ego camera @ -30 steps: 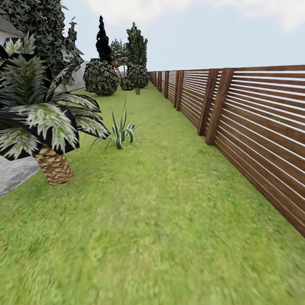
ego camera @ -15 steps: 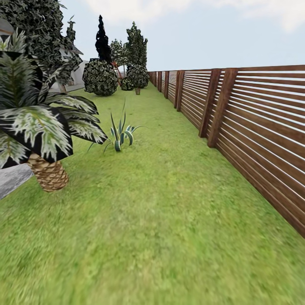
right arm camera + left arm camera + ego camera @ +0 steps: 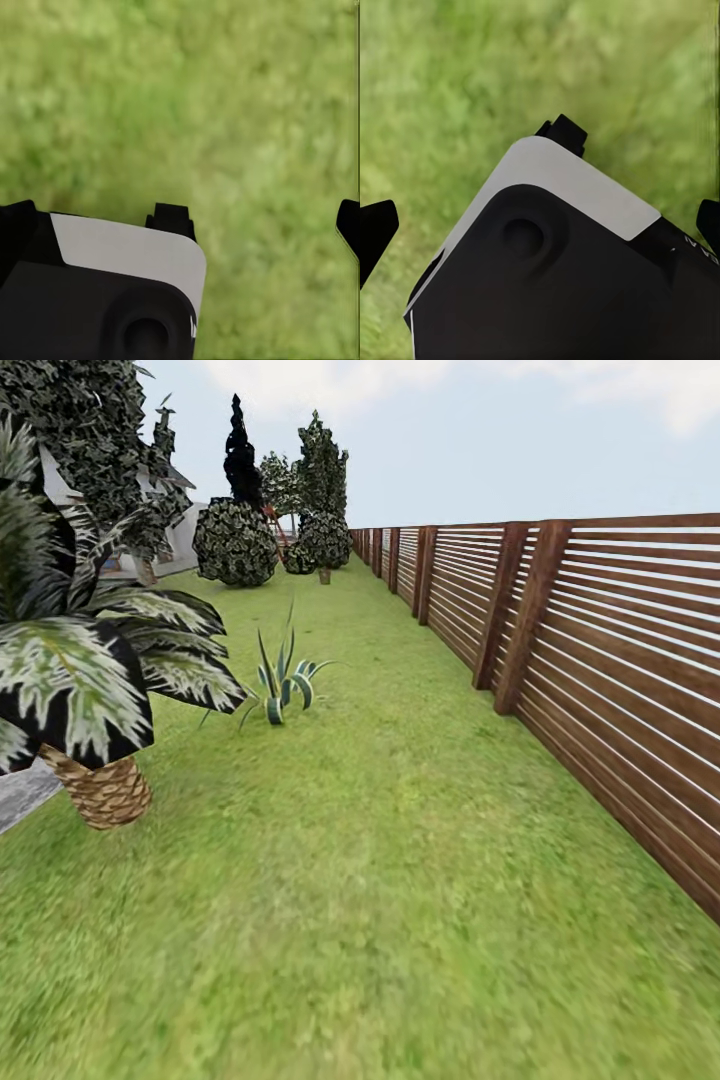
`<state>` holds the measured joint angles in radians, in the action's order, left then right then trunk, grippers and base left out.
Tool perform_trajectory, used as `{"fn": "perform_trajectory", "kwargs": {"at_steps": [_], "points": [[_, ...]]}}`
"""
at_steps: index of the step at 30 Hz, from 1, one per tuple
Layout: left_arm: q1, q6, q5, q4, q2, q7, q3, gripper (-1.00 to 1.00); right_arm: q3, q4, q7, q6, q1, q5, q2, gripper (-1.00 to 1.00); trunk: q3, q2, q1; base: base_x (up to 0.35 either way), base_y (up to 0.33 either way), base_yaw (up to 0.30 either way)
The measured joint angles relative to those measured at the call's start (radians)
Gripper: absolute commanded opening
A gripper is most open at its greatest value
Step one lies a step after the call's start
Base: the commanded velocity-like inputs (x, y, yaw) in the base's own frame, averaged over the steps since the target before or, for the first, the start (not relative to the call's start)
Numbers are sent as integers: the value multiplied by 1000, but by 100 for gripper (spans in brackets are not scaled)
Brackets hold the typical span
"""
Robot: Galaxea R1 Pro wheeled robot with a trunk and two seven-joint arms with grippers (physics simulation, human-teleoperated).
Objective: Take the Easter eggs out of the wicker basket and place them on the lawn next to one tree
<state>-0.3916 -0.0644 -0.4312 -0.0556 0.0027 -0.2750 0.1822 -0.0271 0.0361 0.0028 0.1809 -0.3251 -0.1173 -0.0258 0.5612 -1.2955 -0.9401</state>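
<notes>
Looking down a long strip of lawn (image 3: 400, 840) from the head view, and that grass is by far the biggest thing going, running from the near edge all the way back to the far end of the garden. Along the right side runs a brown slatted wooden fence (image 3: 620, 660) with thick upright posts, getting smaller as it heads into the distance. On the left, close up, sits a stubby palm (image 3: 80, 670) with dark white-streaked fronds and a scaly tan trunk base planted in the grass, and just behind it a sliver of grey paving (image 3: 18, 795). A bit further in stands a small spiky agave-type plant (image 3: 280, 685), well apart from the fence. Way at the back there's a round leafy bush (image 3: 236, 542), a thin black tree (image 3: 241, 455) poking up behind it, and a couple more leafy trees near the fence line. A bit of white house (image 3: 180, 530) peeks out behind the foliage on the left.

No eggs or basket anywhere here, just yard.

Both wrist views look straight down at blurry grass. The left gripper (image 3: 540, 221) has its dark fingertips at opposite edges of the picture, so spread wide with nothing between. Same deal for the right gripper (image 3: 180, 217): tips far apart, empty.
</notes>
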Motion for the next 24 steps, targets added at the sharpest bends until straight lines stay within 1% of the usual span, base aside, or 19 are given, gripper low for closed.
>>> {"fn": "perform_trajectory", "kwargs": {"at_steps": [24], "points": [[0, 0, 0, 0, 0, 0, 0, 100, 0, 0, 0, 0, 0, 0, 0, 100, 0, 0, 0, 316, 0, 0]]}}
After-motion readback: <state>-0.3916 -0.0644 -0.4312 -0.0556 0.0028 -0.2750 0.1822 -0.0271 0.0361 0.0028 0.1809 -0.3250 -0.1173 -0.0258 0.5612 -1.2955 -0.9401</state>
